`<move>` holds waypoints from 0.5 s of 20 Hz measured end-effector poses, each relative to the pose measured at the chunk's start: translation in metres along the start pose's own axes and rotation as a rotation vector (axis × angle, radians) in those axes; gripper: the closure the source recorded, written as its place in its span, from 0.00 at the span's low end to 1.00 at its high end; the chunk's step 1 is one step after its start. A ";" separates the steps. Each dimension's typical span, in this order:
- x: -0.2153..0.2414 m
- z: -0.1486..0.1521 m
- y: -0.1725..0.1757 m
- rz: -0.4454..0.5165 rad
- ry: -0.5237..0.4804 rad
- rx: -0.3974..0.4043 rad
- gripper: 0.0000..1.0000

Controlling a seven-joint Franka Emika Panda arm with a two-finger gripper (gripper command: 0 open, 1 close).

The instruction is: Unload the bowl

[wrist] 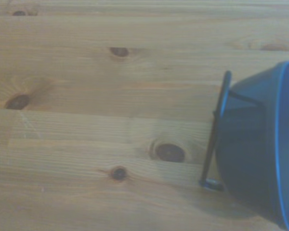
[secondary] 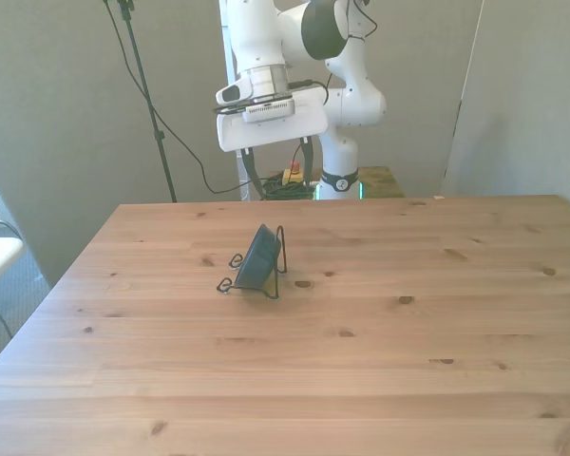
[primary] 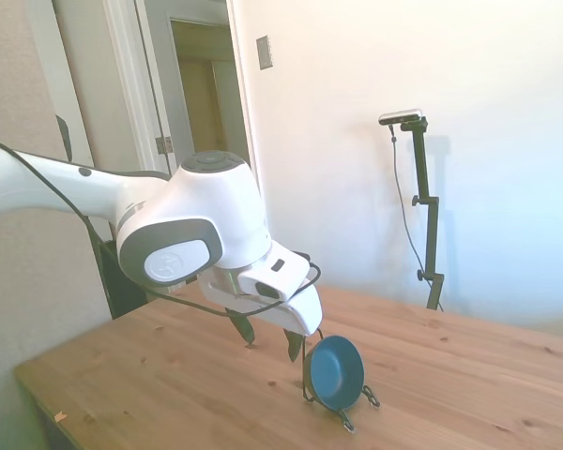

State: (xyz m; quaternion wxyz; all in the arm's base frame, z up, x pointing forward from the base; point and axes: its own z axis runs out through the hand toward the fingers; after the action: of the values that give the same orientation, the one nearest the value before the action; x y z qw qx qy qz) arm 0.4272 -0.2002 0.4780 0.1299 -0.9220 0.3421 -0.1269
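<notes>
Dark blue and smooth, the small round shallow bowl (primary: 337, 371) stands on edge in a thin black wire stand (primary: 309, 375) on the pale wooden table (primary: 169, 394), toward the front view's left of the tabletop. Its open face looks toward the side camera and its rounded back leans on the stand's upright loop. The white arm's two-finger gripper (primary: 267, 336) hangs above the table just behind the stand, empty, its dark fingers spread well apart. The bowl looks rigid and light, probably plastic or glazed ware, so likely slick; nothing shows which. Its curved back offers little to pinch, so the upper rim looks the best hold, one finger inside the hollow and one behind. The light wire stand may tip or drag along if the bowl is pulled sideways rather than lifted clear.
</notes>
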 end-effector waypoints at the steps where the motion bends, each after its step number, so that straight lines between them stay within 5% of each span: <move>1: 0.001 0.002 -0.004 -0.010 -0.006 0.007 0.00; 10: 0.015 -0.004 0.013 0.003 0.009 0.005 0.00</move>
State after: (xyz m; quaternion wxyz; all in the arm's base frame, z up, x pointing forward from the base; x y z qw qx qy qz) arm 0.4294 -0.2200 0.4797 0.1308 -0.9205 0.3438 -0.1315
